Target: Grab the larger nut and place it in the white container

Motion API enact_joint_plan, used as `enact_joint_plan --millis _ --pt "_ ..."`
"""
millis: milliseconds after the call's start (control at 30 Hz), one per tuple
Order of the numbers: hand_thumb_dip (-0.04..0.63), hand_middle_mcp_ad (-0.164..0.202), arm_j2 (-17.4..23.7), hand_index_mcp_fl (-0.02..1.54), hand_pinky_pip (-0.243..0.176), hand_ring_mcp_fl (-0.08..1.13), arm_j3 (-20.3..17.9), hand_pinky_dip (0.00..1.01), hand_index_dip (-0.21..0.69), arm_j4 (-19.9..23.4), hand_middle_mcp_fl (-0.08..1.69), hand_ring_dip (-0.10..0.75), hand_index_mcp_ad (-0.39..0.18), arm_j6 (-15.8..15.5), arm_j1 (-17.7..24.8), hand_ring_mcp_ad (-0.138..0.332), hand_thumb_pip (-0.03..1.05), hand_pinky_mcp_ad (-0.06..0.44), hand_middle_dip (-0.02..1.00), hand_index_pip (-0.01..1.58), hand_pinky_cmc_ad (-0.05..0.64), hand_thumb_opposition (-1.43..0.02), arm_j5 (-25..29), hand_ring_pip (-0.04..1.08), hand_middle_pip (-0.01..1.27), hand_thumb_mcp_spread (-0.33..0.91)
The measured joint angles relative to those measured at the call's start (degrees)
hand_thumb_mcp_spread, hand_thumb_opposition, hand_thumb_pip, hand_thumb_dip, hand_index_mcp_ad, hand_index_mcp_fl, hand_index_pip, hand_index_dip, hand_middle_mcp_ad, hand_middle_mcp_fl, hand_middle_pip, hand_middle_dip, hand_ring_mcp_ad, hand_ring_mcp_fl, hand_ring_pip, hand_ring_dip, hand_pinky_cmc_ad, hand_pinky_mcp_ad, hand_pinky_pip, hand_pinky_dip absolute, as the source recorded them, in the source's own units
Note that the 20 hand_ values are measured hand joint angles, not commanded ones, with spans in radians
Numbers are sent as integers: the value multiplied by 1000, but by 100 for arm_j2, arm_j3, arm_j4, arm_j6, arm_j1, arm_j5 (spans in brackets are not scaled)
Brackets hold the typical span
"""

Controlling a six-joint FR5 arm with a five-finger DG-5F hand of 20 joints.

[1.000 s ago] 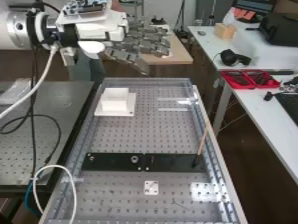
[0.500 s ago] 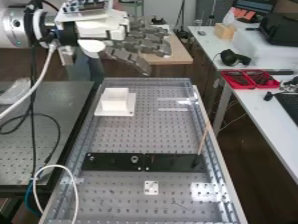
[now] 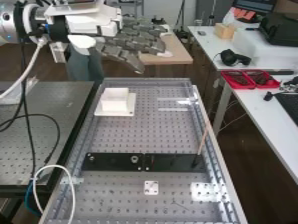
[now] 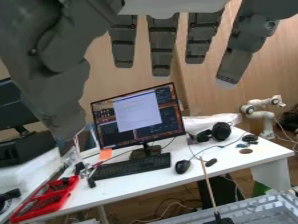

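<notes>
Up by the far end of the perforated bench (image 3: 143, 132), the hand (image 3: 96, 25) is hanging empty, its fingers spreading apart and nearly straight, pointing sideways. The white arm (image 3: 8, 25) is reaching in level from the high view's left. Nearer, the white container (image 3: 116, 104) is sitting on the bench's far part, while the bearing (image 3: 134, 159) is resting on the flat black bar (image 3: 113, 163). Off to the side, red trays (image 3: 249, 85) and a lit monitor (image 4: 136, 117) are occupying a white desk (image 4: 153, 177).

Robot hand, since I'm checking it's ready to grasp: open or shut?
Open: the robot hand has its fingers fairly straight, with gaps between them.
</notes>
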Motion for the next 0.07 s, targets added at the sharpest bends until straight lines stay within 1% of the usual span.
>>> enact_joint_plan --millis 67 --pt "220 72 10 56 -105 -3 -13 733 -105 -37 131 119 -122 -11 30 145 733 291 251 291 333 -803 68 105 126 180"
